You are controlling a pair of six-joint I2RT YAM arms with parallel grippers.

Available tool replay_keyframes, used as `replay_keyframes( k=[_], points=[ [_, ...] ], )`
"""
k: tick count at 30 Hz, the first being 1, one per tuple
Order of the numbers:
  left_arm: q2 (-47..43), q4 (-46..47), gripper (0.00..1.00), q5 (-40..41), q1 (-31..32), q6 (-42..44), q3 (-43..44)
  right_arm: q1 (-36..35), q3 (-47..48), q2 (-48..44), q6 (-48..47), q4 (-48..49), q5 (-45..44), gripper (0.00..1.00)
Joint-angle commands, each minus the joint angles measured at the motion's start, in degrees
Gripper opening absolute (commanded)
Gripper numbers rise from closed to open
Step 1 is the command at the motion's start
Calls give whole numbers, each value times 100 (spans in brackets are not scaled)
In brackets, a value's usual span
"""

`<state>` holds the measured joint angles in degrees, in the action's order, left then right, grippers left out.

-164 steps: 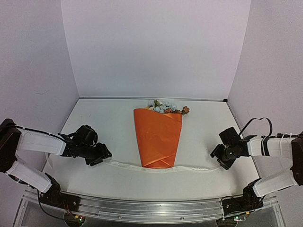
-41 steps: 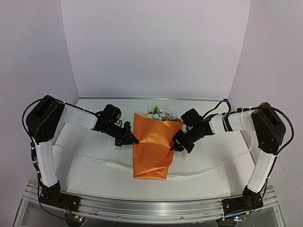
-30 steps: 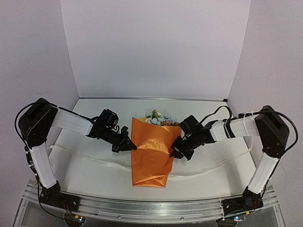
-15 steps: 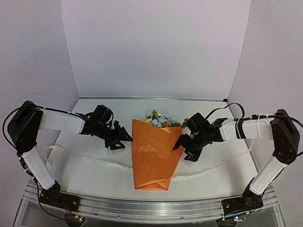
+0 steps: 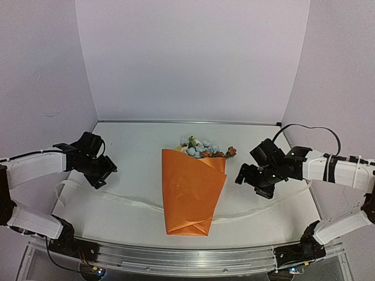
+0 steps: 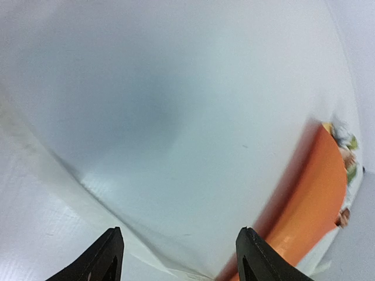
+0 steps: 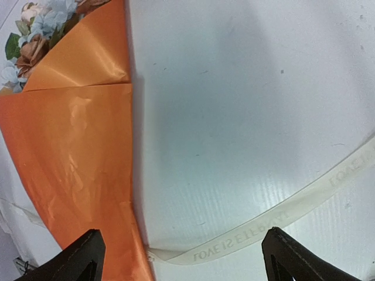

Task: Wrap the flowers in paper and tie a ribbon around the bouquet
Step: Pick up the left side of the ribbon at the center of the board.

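The bouquet lies in the middle of the table as an orange paper (image 5: pixel 193 190) cone, with the flowers (image 5: pixel 202 147) poking out of its far end. The cream ribbon (image 5: pixel 111 198) runs under the cone's narrow end and out to both sides. My left gripper (image 5: pixel 102 175) is open, well left of the cone and over the ribbon (image 6: pixel 47 222), with the paper (image 6: pixel 316 199) ahead of it. My right gripper (image 5: pixel 251 182) is open to the right of the cone. Its view shows the paper (image 7: pixel 76 164), the flowers (image 7: pixel 41 29) and the lettered ribbon (image 7: pixel 269 222). Nothing is between either pair of fingers.
White walls close the table in on the left, back and right. An aluminium rail (image 5: pixel 187 257) runs along the near edge by the arm bases. The ribbon's right end (image 5: pixel 307 186) curves toward the right wall.
Both grippers were shut on the cone's sides a second ago. They have let go, opened and pulled outward to left and right. The bouquet now lies flat.
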<state>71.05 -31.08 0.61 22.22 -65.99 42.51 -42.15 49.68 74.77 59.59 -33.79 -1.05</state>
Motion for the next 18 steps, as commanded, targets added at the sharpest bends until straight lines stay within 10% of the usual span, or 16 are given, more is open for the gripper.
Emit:
replay_keyframes(
  k=[1,18],
  points=[
    [-205,-657,68,971,-416,-316,-333,23,-432,-460,-72,-251,-847,97],
    [1295,-430,62,1515,-972,-186,-53,187,-1724,-2131,147,-268,-1630,92]
  ],
)
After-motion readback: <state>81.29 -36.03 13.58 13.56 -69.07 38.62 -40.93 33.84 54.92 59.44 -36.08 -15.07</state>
